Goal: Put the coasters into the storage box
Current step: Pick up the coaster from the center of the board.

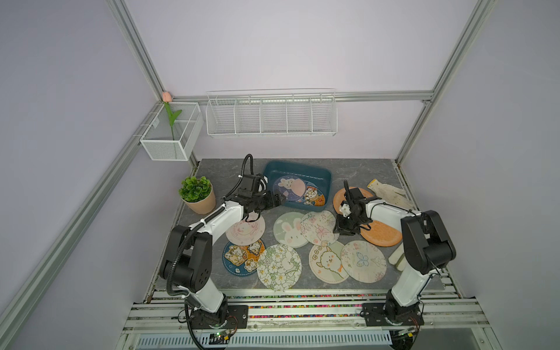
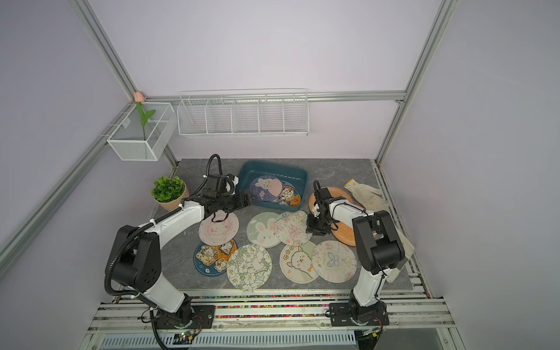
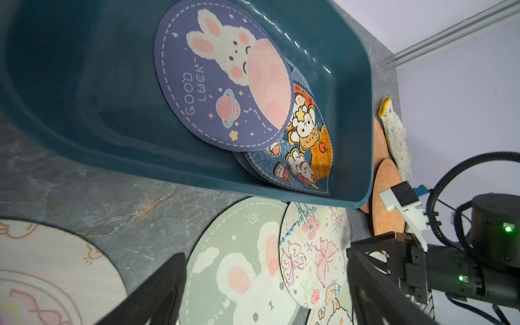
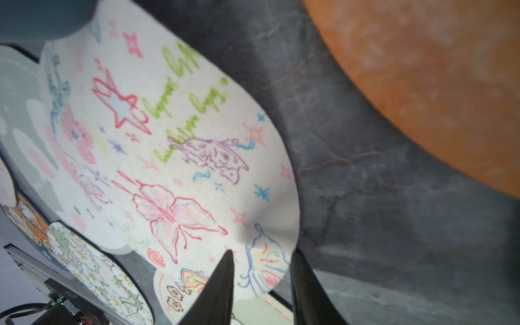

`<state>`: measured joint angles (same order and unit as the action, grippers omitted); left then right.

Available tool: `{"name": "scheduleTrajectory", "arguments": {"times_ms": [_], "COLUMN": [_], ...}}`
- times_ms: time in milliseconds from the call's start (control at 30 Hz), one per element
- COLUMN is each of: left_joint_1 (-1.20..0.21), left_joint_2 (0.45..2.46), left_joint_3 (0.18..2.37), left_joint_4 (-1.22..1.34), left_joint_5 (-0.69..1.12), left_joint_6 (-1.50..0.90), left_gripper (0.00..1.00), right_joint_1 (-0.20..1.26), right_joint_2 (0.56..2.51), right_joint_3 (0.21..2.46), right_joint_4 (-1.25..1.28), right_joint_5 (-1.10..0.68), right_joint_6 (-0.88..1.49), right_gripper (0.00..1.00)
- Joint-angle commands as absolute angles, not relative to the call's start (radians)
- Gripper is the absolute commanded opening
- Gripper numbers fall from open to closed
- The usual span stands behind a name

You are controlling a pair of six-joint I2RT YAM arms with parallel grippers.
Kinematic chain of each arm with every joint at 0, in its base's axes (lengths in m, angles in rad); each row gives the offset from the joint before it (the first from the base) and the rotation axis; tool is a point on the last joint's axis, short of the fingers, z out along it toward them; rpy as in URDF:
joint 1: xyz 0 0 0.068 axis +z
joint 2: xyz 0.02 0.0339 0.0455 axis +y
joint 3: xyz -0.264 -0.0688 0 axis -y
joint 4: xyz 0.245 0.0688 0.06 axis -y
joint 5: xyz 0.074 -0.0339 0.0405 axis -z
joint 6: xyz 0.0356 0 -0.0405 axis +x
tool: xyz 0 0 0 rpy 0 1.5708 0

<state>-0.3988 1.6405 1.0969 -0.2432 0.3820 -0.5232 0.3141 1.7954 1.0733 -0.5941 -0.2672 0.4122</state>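
Butterfly coaster (image 4: 168, 168) not yet pinched between right fingers (image 4: 222, 281); left fingers (image 3: 163, 287) spread wide.

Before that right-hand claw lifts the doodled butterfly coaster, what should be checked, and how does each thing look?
1. Grip: right gripper part open at the edge of the butterfly coaster: not ok yet.
2. Load: nothing lies on that coaster, which rests atop the green bunny coaster: ok.
3. Room: the storage box holds the purple coaster and the checked coaster at one end, with the rest of its floor bare: ok.
4. Spare hand: left gripper empty, jaws wide open: ok.
5. Path: left gripper hovers at the box's near rim; whether it clears the way: cannot tell.
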Motion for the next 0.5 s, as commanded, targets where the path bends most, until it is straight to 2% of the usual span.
{"name": "scheduleTrajectory", "arguments": {"times_ms": [0,67,300,467], "left_joint_1": [-0.447,-0.477,-0.568,-0.610], "left_joint_2": [1.626,1.633,1.705,1.752], "left_joint_3": [1.070,1.057,1.070,1.099], "left_joint_4": [-0.261,-0.252,-0.249,-0.266], "left_joint_5": [0.386,0.384,0.392,0.394], "left_joint_6": [-0.528,-0.535,-0.535,-0.519], "left_gripper": [0.89,0.89,0.88,0.86], "right_joint_1": [0.331,0.331,0.331,0.326], "right_joint_2": [1.869,1.865,1.837,1.793], "right_joint_3": [1.044,1.040,1.022,1.015], "right_joint_4": [-0.539,-0.534,-0.531,-0.611], "right_joint_5": [-0.268,-0.271,-0.257,-0.181], "right_joint_6": [0.415,0.417,0.425,0.437], "right_gripper": [0.37,0.39,0.55,0.55]}}
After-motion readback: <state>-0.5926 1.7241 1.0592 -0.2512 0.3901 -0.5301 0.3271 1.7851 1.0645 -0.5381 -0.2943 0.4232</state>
